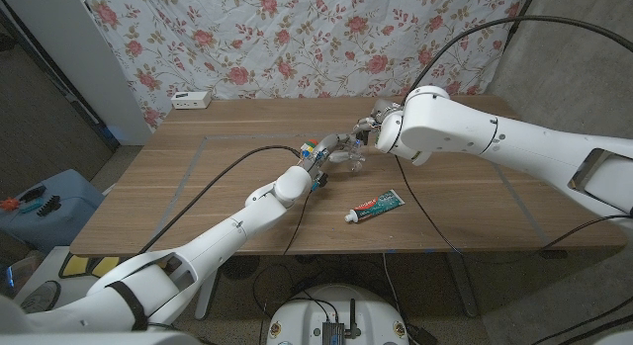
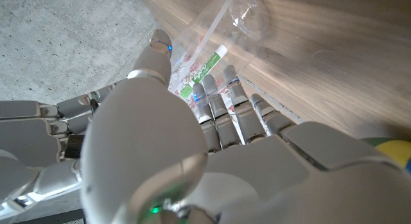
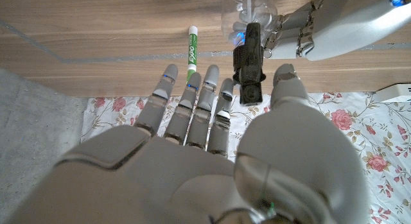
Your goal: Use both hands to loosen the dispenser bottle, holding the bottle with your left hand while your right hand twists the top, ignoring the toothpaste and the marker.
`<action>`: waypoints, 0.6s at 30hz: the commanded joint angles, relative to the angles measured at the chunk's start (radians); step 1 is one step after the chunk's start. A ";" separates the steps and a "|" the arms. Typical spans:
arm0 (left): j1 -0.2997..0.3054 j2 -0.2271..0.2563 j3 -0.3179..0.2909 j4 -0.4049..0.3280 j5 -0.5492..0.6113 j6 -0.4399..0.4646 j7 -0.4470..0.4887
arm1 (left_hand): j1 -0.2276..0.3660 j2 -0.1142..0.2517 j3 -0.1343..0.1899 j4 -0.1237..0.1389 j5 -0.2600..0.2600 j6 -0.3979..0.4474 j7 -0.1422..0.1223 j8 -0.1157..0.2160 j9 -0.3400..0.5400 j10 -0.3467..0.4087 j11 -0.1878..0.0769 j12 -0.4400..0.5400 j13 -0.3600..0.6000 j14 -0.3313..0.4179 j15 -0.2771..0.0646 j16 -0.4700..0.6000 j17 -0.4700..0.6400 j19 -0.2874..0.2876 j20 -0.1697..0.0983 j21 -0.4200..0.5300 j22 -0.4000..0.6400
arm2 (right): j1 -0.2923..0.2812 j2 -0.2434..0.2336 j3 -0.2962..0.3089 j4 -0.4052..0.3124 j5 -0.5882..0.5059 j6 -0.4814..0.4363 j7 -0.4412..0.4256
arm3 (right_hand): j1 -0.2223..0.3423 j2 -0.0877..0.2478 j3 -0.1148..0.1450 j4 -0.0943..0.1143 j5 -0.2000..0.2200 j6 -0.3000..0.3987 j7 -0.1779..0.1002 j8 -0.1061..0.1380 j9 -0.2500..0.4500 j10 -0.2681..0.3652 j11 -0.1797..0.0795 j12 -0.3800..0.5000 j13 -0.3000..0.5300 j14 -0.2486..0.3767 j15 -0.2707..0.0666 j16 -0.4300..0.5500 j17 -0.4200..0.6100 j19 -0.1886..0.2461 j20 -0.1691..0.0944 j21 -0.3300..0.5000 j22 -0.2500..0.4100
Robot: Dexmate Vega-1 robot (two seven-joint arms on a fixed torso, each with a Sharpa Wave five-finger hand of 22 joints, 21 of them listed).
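Between both hands, the dispenser bottle.

"EXPO" on the green-and-white marker

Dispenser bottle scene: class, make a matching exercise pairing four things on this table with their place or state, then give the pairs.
Things:
1. dispenser bottle
2. toothpaste
3. marker
4. right hand

States:
A. lying loose near the table's front edge
B. fingers spread, close to the black pump top, holding nothing
C. gripped by the left hand
D. green and white, lying beside the bottle

Pairs: 1-C, 2-A, 3-D, 4-B
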 commanded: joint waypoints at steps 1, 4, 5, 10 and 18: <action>0.009 0.004 -0.002 -0.009 -0.001 0.004 0.001 | -0.109 0.142 0.073 0.067 0.005 0.081 -0.028 0.002 0.004 0.097 -0.067 0.008 0.147 0.025 -0.100 0.003 0.002 0.004 -0.005 -0.001 0.001 | 0.011 0.010 -0.019 0.016 0.034 0.000 -0.048 | 0.014 0.000 0.004 0.003 0.006 0.020 -0.002 0.010 0.005 0.019 -0.005 0.010 0.004 0.020 -0.003 0.002 0.006 0.005 -0.009 -0.004 0.004; 0.009 0.003 -0.002 -0.009 0.000 0.006 0.002 | -0.109 0.142 0.073 0.067 0.005 0.083 -0.027 0.003 0.004 0.096 -0.065 0.008 0.148 0.026 -0.099 0.003 0.003 0.004 -0.004 -0.001 0.001 | 0.014 0.012 -0.024 0.019 0.045 0.000 -0.062 | 0.018 -0.001 0.004 0.004 0.008 0.023 -0.006 0.012 0.006 0.023 -0.007 0.013 0.006 0.028 -0.011 0.005 0.008 0.006 -0.012 -0.004 0.004; 0.010 0.002 -0.002 -0.010 0.000 0.009 0.004 | -0.109 0.142 0.073 0.067 0.005 0.084 -0.027 0.003 0.004 0.097 -0.066 0.008 0.148 0.026 -0.099 0.003 0.002 0.004 -0.004 -0.001 0.001 | 0.014 0.013 -0.024 0.022 0.053 0.000 -0.072 | 0.023 -0.002 0.005 0.003 0.009 0.024 -0.006 0.012 0.007 0.027 -0.008 0.016 0.006 0.031 -0.013 0.005 0.008 0.006 -0.012 -0.004 0.004; 0.009 0.000 -0.002 -0.008 0.000 0.009 0.004 | -0.109 0.142 0.073 0.066 0.005 0.082 -0.027 0.002 0.004 0.099 -0.067 0.009 0.148 0.026 -0.099 0.003 0.002 0.004 -0.004 -0.001 0.001 | 0.027 0.017 -0.040 0.032 0.079 0.000 -0.098 | 0.044 -0.001 0.010 0.000 0.015 0.038 -0.011 0.018 0.011 0.040 -0.021 0.024 0.010 0.041 -0.025 0.008 0.012 0.007 -0.015 -0.004 0.004; 0.008 0.001 -0.003 -0.005 0.000 0.002 0.004 | -0.112 0.144 0.073 0.068 0.005 0.084 -0.024 0.002 0.005 0.098 -0.065 0.008 0.148 0.025 -0.100 0.003 0.003 0.004 -0.004 -0.001 0.001 | 0.043 0.025 -0.061 0.054 0.097 0.000 -0.116 | 0.068 -0.008 0.013 0.001 0.024 0.048 -0.020 0.024 0.017 0.068 -0.069 0.043 0.017 0.053 -0.040 0.009 0.017 0.007 -0.020 -0.004 0.004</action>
